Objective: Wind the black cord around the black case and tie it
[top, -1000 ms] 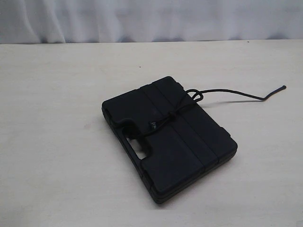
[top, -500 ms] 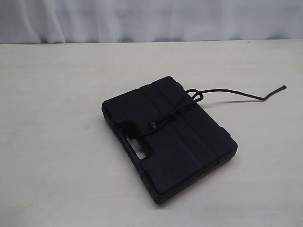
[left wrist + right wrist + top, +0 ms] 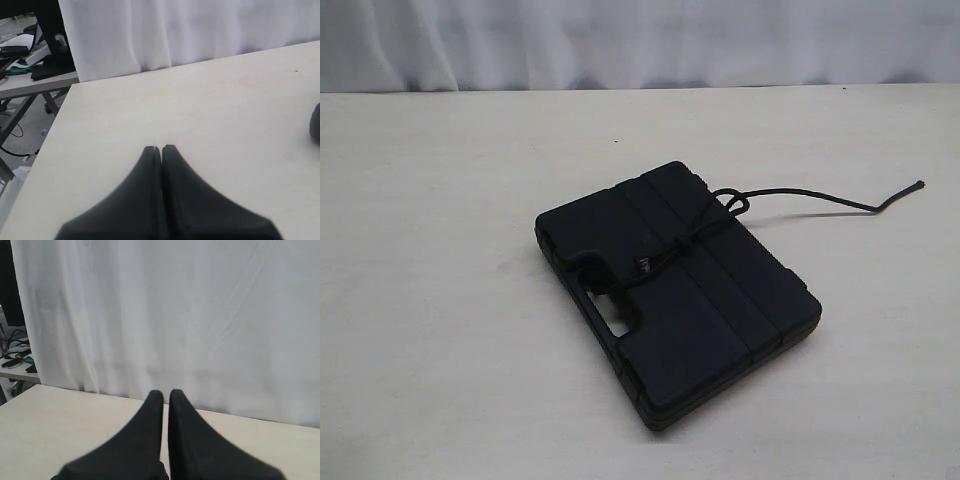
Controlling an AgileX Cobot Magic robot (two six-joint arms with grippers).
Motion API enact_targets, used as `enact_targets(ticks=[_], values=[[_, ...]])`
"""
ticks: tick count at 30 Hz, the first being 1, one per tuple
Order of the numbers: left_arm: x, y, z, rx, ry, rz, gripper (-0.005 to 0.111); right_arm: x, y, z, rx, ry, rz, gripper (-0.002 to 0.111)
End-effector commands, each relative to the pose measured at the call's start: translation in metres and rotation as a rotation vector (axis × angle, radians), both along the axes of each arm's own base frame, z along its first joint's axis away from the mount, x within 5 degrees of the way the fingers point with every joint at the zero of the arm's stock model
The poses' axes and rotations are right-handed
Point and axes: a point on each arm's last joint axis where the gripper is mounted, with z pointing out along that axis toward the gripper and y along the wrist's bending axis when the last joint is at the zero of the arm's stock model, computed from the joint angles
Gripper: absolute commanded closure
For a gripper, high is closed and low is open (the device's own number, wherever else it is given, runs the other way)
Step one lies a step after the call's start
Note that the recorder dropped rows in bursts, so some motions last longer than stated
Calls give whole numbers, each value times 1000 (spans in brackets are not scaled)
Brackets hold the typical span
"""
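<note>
The black case (image 3: 710, 330) lies flat in the middle of the pale table, handle slot toward the front left. The black cord (image 3: 695, 238) runs across its lid through the handle slot, is knotted near the far edge, and its free end trails off to the right (image 3: 880, 205) on the table. Neither arm shows in the exterior view. In the left wrist view my left gripper (image 3: 161, 148) is shut over bare table, with a sliver of the case (image 3: 315, 122) at the frame's edge. My right gripper (image 3: 166, 393) is shut, empty, facing the white curtain.
A white curtain (image 3: 640, 40) hangs behind the table's far edge. The table's side edge (image 3: 50, 150) shows in the left wrist view, with a desk and clutter (image 3: 25, 55) beyond it on the floor side.
</note>
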Motion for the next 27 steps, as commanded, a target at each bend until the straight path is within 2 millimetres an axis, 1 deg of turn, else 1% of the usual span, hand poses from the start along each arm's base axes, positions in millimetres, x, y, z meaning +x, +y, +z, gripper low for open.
enact_targets(ticks=[1, 7, 10, 13, 15, 18, 20, 21, 22, 23, 27], values=[[0, 0, -1, -12, -2, 4, 107, -1, 0, 0, 3, -1, 0, 104], [0, 0, -1, -12, -2, 4, 107, -4, -1, 0, -5, -10, -27, 104], [0, 0, -1, -12, -2, 4, 107, -12, 0, 0, -10, -32, -24, 104], [0, 0, -1, -12, -2, 4, 107, -24, 1, 6, -9, -82, -21, 104], [0, 0, -1, -12, -2, 4, 107, -38, 3, 13, -6, -144, 6, 104], [0, 0, -1, -12, -2, 4, 107, -55, 4, 16, -10, -210, 9, 104], [0, 0, -1, -12, -2, 4, 107, -68, 4, 14, -14, -255, 6, 104], [0, 0, -1, -12, -2, 4, 107, -81, 3, 12, -16, -300, -10, 104], [0, 0, -1, -12, -2, 4, 107, -88, 3, 11, -16, -327, -21, 104], [0, 0, -1, -12, -2, 4, 107, -101, 2, 8, -16, -372, -30, 104], [0, 0, -1, -12, -2, 4, 107, -123, 2, 6, -15, -467, -46, 104]])
